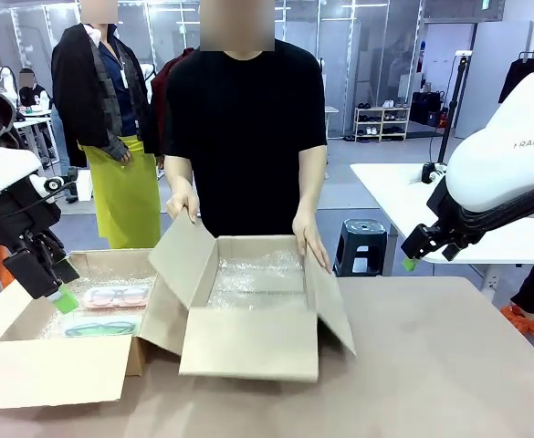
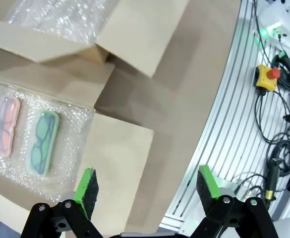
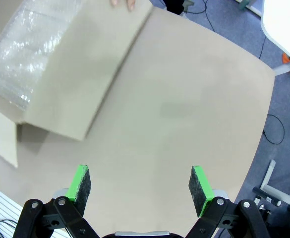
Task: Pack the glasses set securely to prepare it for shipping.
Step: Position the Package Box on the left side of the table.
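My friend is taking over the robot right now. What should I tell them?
Left end effector: open, empty, above the left box.
Right end effector: open, empty, over bare table.
Pink-red glasses pack and teal-green glasses pack lie side by side on bubble wrap in the left box.
The person's hands hold the bubble-lined middle box open.
Nothing packed in that box; both boxes unclosed.

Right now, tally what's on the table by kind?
Pink-red glasses pack: 1
Teal-green glasses pack: 1
Open cardboard boxes: 2, left box holding both packs, middle box lined with bubble wrap
Total: 4
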{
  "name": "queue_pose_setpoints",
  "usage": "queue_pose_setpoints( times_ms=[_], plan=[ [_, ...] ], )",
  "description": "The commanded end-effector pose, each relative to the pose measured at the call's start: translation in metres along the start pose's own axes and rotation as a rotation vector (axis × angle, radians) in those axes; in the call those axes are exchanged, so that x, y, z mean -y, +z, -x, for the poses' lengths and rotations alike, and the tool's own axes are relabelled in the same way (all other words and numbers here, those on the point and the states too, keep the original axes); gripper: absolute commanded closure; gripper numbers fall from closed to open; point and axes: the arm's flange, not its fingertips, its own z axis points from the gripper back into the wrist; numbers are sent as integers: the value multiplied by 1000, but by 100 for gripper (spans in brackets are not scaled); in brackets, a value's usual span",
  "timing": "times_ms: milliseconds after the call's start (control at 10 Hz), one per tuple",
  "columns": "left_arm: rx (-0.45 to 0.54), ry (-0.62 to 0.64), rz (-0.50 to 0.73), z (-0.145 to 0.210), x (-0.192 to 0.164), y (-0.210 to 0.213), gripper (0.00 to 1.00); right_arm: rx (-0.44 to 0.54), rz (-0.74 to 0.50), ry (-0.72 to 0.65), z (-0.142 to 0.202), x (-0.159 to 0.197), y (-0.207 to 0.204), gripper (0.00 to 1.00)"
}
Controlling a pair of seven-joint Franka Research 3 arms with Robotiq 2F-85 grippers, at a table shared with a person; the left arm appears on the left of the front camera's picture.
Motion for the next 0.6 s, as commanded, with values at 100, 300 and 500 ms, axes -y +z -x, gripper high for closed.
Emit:
queue_pose_setpoints(
  times_ms=[100, 300, 500],
  plan=[
    [-10, -2, -10, 1, -1, 0, 0, 6, 1, 21, -1, 2, 1, 0],
    [-10, -2, -10, 1, -1, 0, 0, 6, 1, 21, -1, 2, 1, 0],
    [-10, -2, -10, 1, -1, 0, 0, 6, 1, 21, -1, 2, 1, 0]
  ],
)
